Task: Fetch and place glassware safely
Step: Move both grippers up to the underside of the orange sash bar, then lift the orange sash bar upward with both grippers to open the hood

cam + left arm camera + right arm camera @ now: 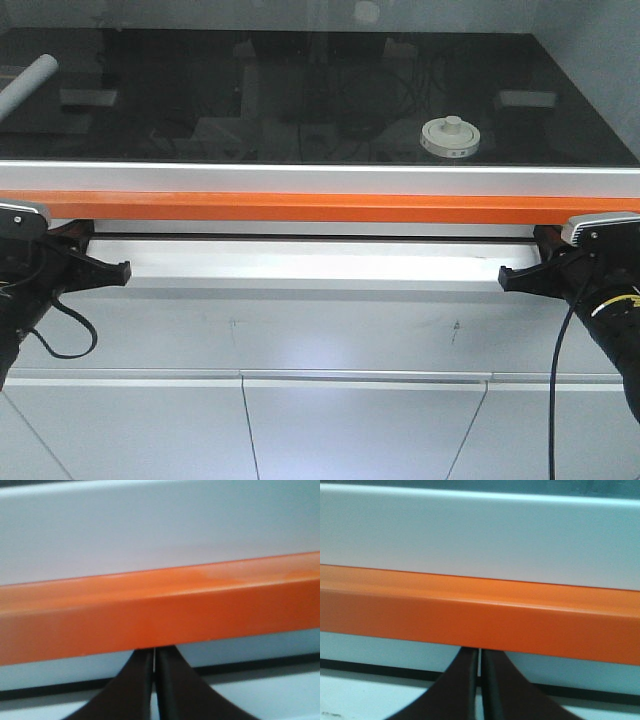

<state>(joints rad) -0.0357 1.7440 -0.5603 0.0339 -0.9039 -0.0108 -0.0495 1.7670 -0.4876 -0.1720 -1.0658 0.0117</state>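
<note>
The glass jar [450,137] sits on the shiny black tabletop [300,80]. It is over on the right side, close to the front edge. It stands up straight, and its round cream-white lid with the little knob is on top. I mostly see the lid. The clear glass under it is hard to make out. Nothing is touching the jar.

Far away on the left side of the tabletop lies a white roll [25,85]. It is tipped at a slant, and part of it is cut off by the edge of the view.

Along the front of the tabletop runs a silver strip [320,178]. Right under that is a long orange bar [320,207]. Below the bar is a white ledge [300,262], and lower down are pale cupboard doors [360,430].

My left pincer [125,270] is down by the white ledge on the left, under the orange bar. My right pincer [505,278] is down by the ledge on the right. Both point forward, away from me, and both are well apart from the jar.

In my wrist views, the two dark fingers [135,685] of each pincer are pressed together with only a thin line between them. Each pincer is closed up tight and has hold of nothing. The tips sit just below the orange bar.
</note>
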